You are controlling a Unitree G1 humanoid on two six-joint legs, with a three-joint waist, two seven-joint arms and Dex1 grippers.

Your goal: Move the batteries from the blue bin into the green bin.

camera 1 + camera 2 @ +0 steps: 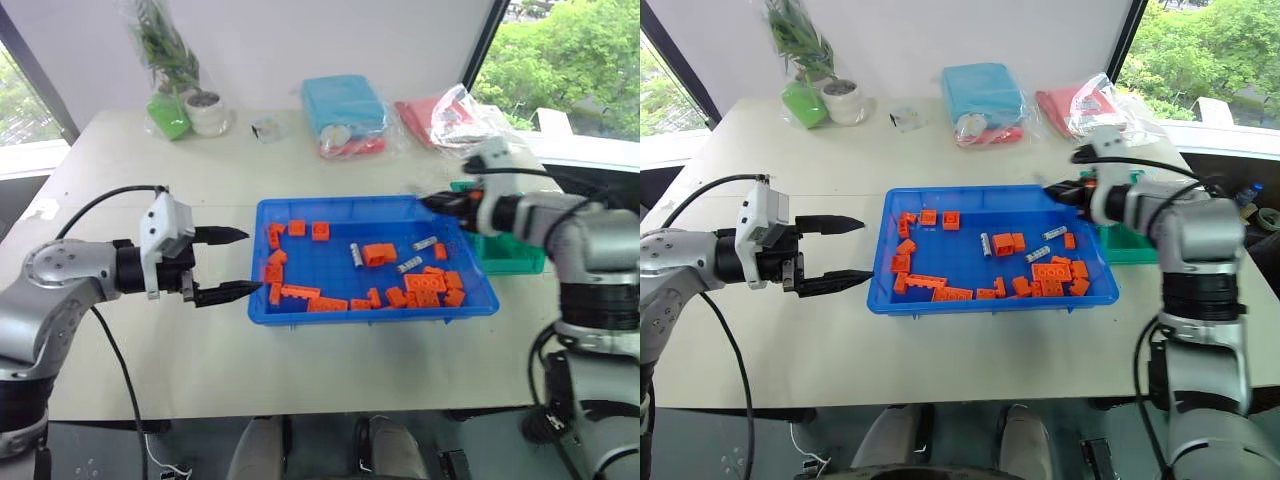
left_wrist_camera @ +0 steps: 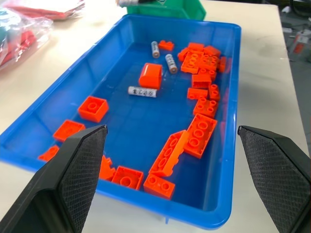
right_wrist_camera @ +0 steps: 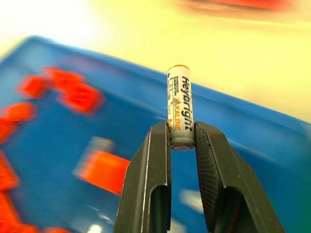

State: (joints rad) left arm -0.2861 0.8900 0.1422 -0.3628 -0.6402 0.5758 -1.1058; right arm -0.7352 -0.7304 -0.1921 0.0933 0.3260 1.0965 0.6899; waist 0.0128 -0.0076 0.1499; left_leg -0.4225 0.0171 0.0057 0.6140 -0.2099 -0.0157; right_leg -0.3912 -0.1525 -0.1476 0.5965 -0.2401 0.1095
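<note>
Pale tabletop (image 1: 200, 350) fills most of the head view, with windows behind. At centre left, the left gripper (image 1: 232, 265) hovers just beside the blue bin's (image 1: 380, 311) left rim, fingers spread wide and empty. Orange bricks (image 1: 378, 254) and three batteries (image 1: 355, 256) lie in the bin at centre. At centre right, the right gripper (image 3: 181, 141) pinches one battery (image 3: 180, 104) by its end above the bin's right corner, near the green bin (image 1: 515, 255).

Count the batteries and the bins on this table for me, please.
Batteries loose in the blue bin: 3
Battery in the right gripper: 1
Bins (blue bin, green bin): 2
Total: 6
</note>
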